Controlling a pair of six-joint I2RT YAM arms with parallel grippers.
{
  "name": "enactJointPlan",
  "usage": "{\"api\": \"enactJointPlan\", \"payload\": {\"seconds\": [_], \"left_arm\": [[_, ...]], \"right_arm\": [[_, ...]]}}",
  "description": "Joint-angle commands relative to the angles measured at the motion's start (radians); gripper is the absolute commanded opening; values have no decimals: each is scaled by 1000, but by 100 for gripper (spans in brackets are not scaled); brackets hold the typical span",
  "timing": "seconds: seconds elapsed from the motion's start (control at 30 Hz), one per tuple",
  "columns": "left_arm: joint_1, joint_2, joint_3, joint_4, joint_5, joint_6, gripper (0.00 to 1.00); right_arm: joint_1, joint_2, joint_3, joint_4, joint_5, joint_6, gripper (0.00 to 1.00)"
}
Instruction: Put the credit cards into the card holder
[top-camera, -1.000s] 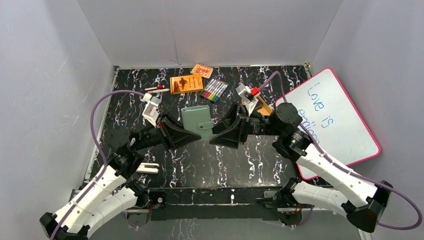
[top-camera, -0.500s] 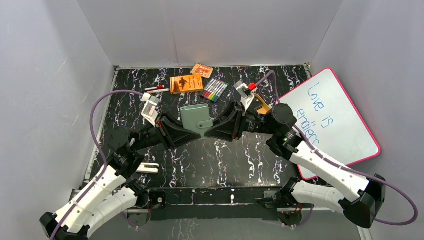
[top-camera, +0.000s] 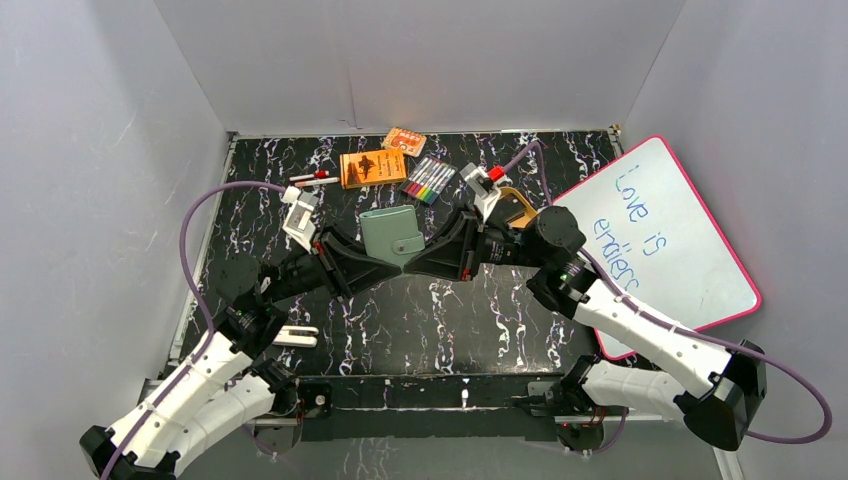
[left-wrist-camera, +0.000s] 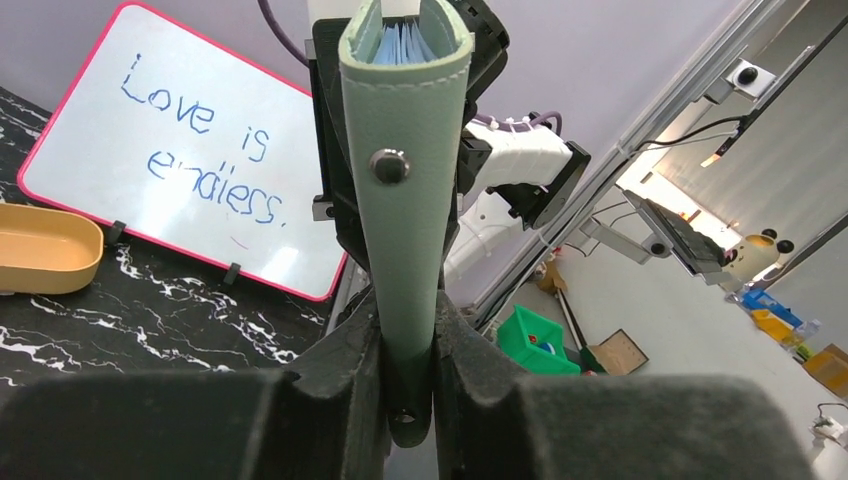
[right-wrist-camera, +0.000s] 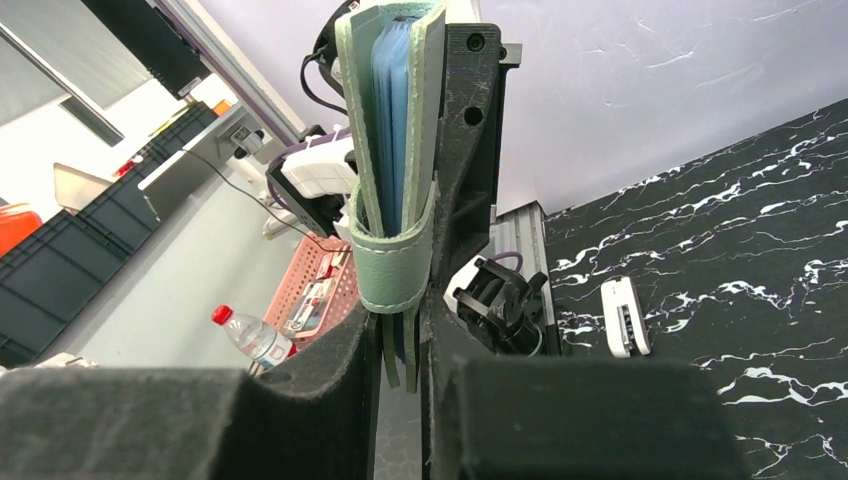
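Both the left end effector (left-wrist-camera: 408, 400) and right end effector (right-wrist-camera: 400, 370) pinch the card holder (top-camera: 392, 240) tight by its edges. It looks light, soft and bendy.

Card holder (top-camera: 392, 237): one item, small sage-green wallet with stitched edges. Folded shut, the tab wrapped over its open side, a metal snap stud on the outside. Pale blue sleeves show between the covers at the open edge. Position: centre of the overhead frame, raised off the black marbled tabletop, broad face tilted up toward the camera. Pinched at its lower edge from both sides, by the left gripper (left-wrist-camera: 405, 345) and the right gripper (right-wrist-camera: 400, 350).
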Motion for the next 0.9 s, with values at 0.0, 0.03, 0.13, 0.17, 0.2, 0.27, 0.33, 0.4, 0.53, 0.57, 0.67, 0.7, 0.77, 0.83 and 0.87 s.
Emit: {"api": "enactJointPlan", "payload": {"seconds": [0.0,0.03,0.13,0.17,0.2,0.27,0.33,0.4,0.53,0.57,0.67,0.7,0.77,0.83,0.87], "left_arm": [[-3,-5,15,-10,-7,16,26],[-3,-7,18,-20,-9,16,34],[-3,-19,21,-35,-27,9,49],[-3,-27,18,-35,-40,4,51],[-3,-34,11,-26,-52,-9,52],[-3,-48,-11,5,-70,-36,53],[-3,-53,-26,28,-84,-59,54],[-3,-53,-39,46,-92,-79,55],[-3,-48,-67,88,-99,-121,54],[-3,-50,-74,95,-101,-129,53],[-3,-66,-89,82,-124,-135,52],[-3,-76,-96,74,-140,-137,51],[-2,-99,-110,51,-185,-142,49],[-3,-126,-132,48,-222,-151,47],[-3,-137,-143,53,-234,-155,45]], "right_arm": [[13,-2,21,41,12,-11,0],[13,-4,24,33,9,-19,0],[12,-18,31,-8,13,-55,0],[13,-24,31,-21,16,-66,0],[12,-28,31,-32,18,-75,0],[13,-35,30,-51,21,-90,0],[13,-40,22,-57,23,-95,0],[12,-41,15,-53,25,-95,0],[13,-46,2,-38,37,-96,0],[13,-50,-4,-32,44,-96,0],[12,-64,-24,-13,63,-97,0],[13,-67,-28,-12,66,-97,0],[12,-67,-33,-10,67,-98,0],[13,-67,-37,-8,65,-98,0],[11,-67,-38,-8,65,-98,0]]}}
